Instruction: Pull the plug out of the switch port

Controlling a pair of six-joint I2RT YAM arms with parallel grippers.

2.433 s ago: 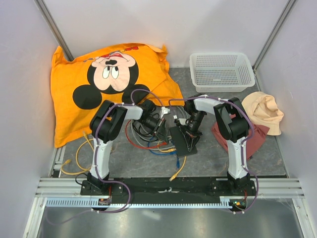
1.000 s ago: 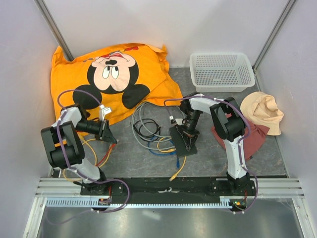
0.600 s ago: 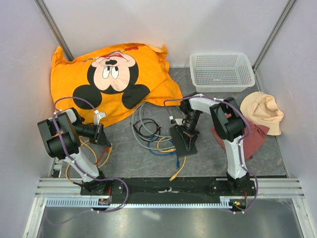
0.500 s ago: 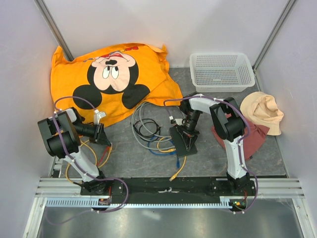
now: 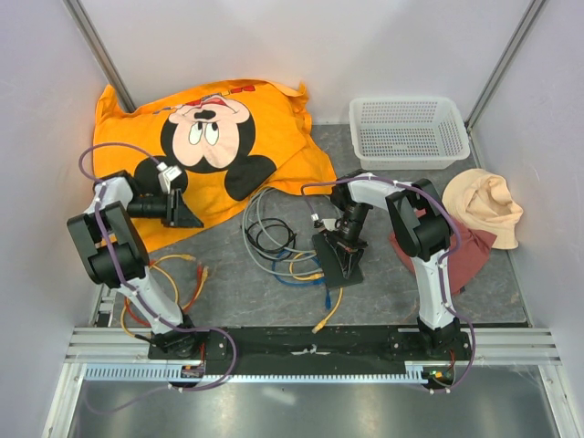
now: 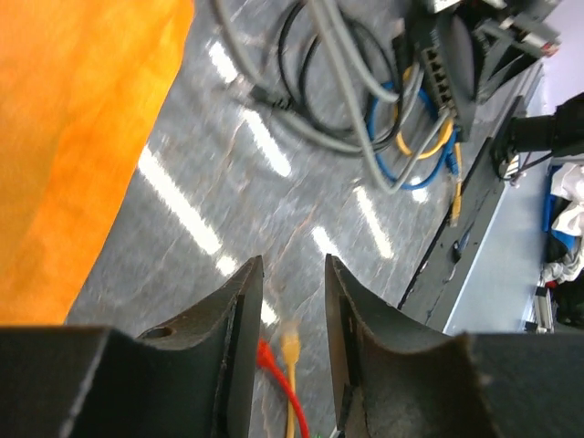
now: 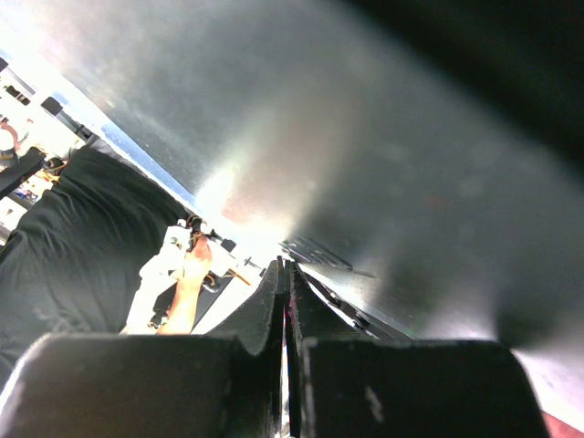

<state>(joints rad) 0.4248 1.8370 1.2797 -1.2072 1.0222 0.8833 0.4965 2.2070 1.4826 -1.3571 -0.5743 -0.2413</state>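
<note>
Nearest my bases a loose yellow cable lay on the grey table, and over on the left a red lead and a yellow lead ended side by side. The switch sat flat, right of centre, its long axis running near to far with the near end swung slightly right. Its sockets faced left, where a blue cable and another yellow one curved up to them; I could read no print on its case. My right claw was pressed together, nothing seen between the fingers, tip down on the switch's top. Grey cables looped just left of it. My left claw, well apart on the left, stood spread and empty over the near edge of the orange Mickey Mouse cloth, whose red lettering was too small to read. Farthest sat a white basket.
</note>
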